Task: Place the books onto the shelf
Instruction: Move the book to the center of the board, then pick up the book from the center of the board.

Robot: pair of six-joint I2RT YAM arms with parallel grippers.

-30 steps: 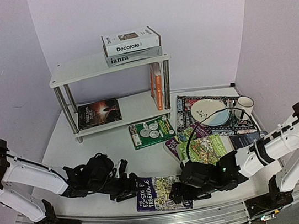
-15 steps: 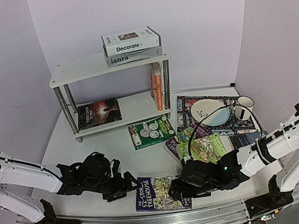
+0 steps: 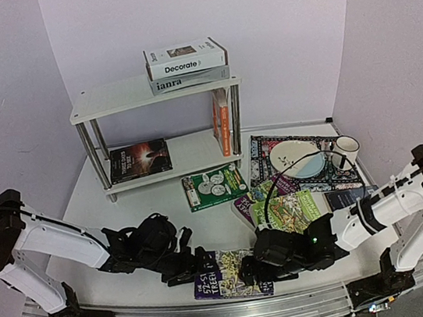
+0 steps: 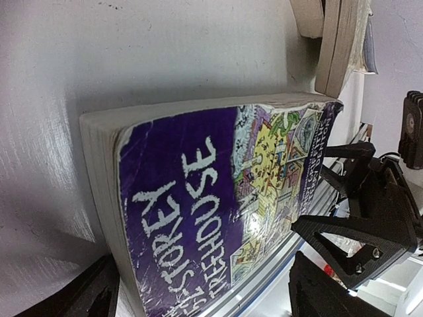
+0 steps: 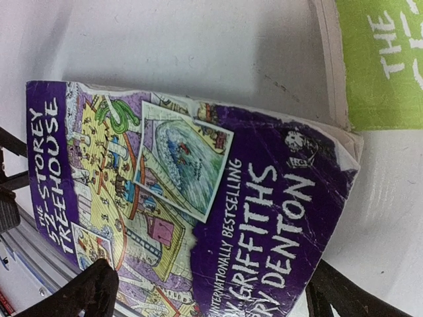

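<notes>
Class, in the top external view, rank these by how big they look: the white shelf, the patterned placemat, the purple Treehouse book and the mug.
1. white shelf
2. patterned placemat
3. purple Treehouse book, though it lies nearest the camera, which flatters it
4. mug

Observe the purple Treehouse paperback (image 4: 218,198) lying flat on the white table (image 4: 132,59). The left gripper (image 4: 201,290) flanks its near end, jaws spread wide. Other book edges (image 4: 337,46) lie past its far corner.

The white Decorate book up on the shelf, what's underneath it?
A grey book with "ianra" on its spine, lying on the shelf's top board. Its cover is hidden beneath the Decorate book.
</notes>
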